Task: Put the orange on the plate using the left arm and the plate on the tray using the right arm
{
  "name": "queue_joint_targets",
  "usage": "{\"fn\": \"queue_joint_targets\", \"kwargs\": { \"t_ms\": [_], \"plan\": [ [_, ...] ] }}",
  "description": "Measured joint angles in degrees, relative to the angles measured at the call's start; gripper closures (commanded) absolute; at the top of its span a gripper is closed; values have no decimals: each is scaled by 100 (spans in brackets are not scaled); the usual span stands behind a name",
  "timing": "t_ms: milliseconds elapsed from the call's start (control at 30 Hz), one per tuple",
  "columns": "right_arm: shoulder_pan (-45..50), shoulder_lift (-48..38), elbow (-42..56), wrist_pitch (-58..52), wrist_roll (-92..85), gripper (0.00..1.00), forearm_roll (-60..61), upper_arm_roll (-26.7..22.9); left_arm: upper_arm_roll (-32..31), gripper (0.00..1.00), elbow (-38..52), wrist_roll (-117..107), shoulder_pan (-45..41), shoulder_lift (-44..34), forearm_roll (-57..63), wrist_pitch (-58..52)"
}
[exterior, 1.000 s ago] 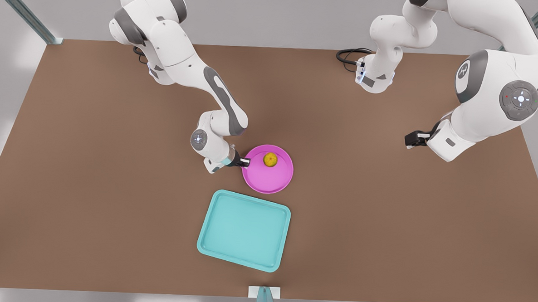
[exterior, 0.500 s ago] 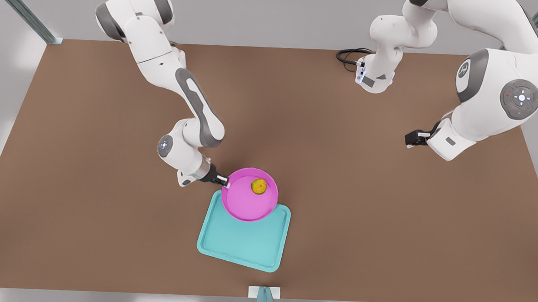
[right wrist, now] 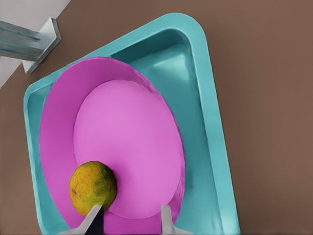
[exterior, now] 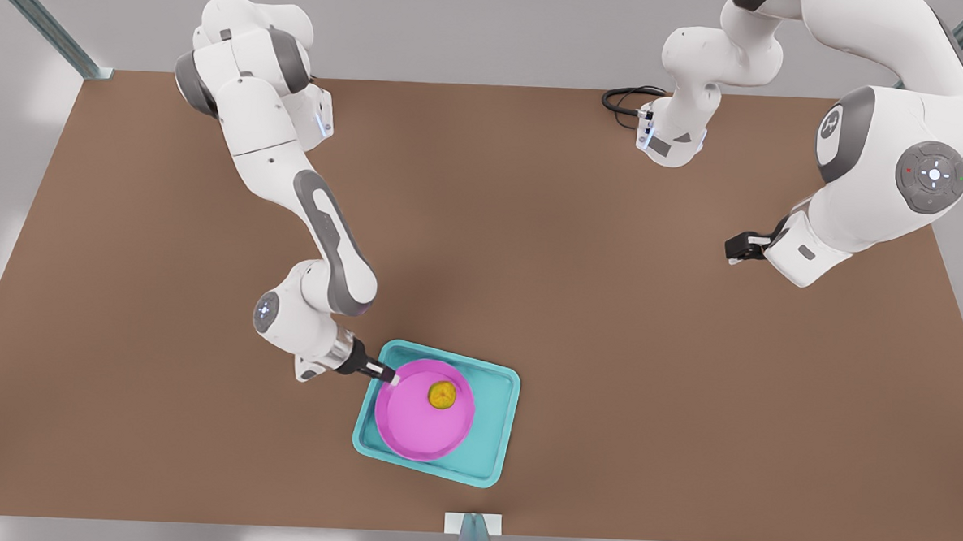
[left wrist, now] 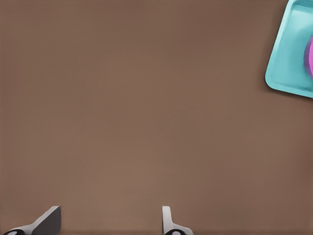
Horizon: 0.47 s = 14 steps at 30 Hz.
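The magenta plate lies over the turquoise tray near the table's front edge, with the orange on it. My right gripper, on the arm at the front view's left, is shut on the plate's rim. In the right wrist view the orange sits by one fingertip, on the plate inside the tray. I cannot tell whether the plate touches the tray floor. My left gripper waits open at the front view's right, above bare table; a tray corner shows beyond it.
A grey post on a white foot stands at the table's front edge just beyond the tray. A black cable loops at the back by one arm's base. Brown tabletop stretches around the tray.
My right gripper carried the plate, with the orange on it, from the table's middle toward the front edge and over the tray. The left arm stayed still.
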Motion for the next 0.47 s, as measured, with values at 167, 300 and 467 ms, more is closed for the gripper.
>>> {"fn": "queue_joint_targets", "kwargs": {
  "t_ms": [167, 300, 467],
  "plan": [
    [-461, -419, 576, -1693, 37, 0, -774, -843, 0, 0, 5, 0, -8, -2, 0, -3],
    [-1318, -1245, 2755, -4567, -433, 0, -3467, -1041, 0, 0, -1, -4, -9, -1, 0, -6],
    [-1316, -3121, 1566, -5962, -976, 0, -4781, -851, -1, 0, 2, -12, -9, 0, 0, -8]
  ]
}}
